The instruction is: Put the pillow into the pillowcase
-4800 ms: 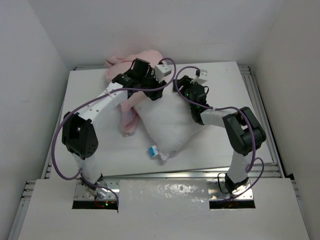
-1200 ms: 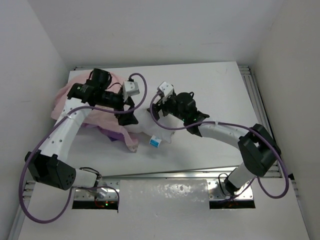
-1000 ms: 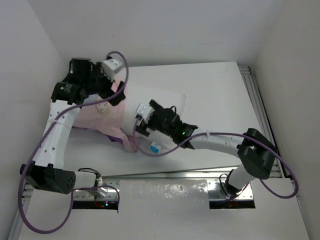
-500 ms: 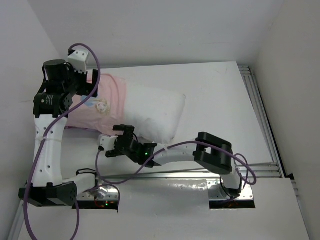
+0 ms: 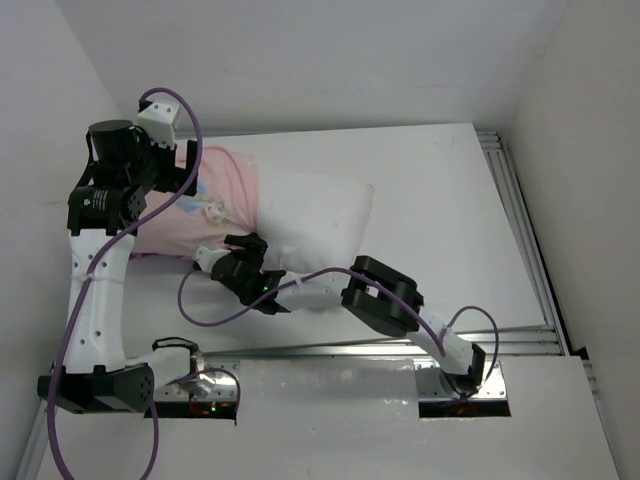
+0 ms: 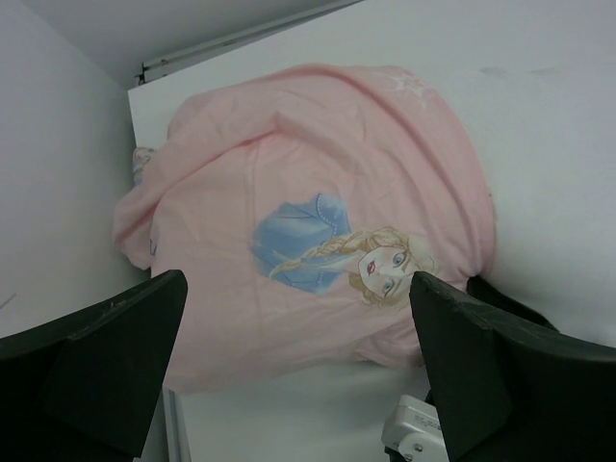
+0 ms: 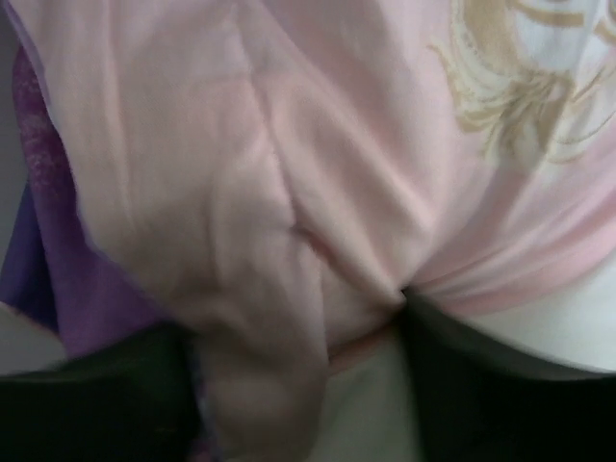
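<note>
The white pillow [image 5: 318, 222] lies across the table, its left part inside the pale pink pillowcase [image 5: 215, 203]. The princess print faces up in the left wrist view [image 6: 337, 255]. My left gripper [image 5: 185, 180] hangs open and empty above the covered end [image 6: 296, 279]. My right gripper [image 5: 230, 258] is low at the pillowcase's near edge. In the blurred right wrist view it [image 7: 294, 318] is open, with a bunched pink fold [image 7: 260, 289] between the jaws. The purple side [image 7: 43, 260] shows at the left.
The white table [image 5: 440, 200] is ringed by metal rails [image 5: 520, 220] and white walls close on the left and at the back. The right arm [image 5: 380, 295] reaches leftwards along the near edge, with purple cables looping beside it.
My right gripper has moved down from above the pillow to the pillowcase's near edge. The pillowcase has bunched slightly. My left arm has stayed raised.
</note>
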{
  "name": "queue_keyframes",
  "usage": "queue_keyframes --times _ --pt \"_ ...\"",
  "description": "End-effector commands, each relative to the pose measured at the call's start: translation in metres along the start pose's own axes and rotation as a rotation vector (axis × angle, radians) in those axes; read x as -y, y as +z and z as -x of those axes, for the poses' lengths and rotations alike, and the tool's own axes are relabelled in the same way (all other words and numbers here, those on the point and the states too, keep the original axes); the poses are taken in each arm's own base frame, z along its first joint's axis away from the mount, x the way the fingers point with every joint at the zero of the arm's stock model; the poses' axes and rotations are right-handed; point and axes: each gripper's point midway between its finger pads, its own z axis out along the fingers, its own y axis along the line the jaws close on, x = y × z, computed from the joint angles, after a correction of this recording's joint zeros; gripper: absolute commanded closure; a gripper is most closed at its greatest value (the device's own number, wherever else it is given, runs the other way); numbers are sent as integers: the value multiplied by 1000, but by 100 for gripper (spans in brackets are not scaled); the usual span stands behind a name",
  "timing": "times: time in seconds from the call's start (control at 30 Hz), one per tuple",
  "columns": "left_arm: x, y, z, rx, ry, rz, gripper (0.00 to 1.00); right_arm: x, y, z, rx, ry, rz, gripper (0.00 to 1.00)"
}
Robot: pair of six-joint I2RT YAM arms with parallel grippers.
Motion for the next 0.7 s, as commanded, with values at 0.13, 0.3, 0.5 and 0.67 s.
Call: queue_keyframes --times 0.13,0.3,0.5,0.67 --pt "-18 -13 5 28 40 89 0 21 17 -26 -131 61 83 100" --pt "-37 -20 -9 -14 41 206 0 37 12 -5 -92 133 295 100" --pt "-64 -41 25 75 -5 334 0 81 -84 114 174 349 713 100" --pt "-84 -64 68 173 -29 422 0 136 -189 170 404 522 926 100"
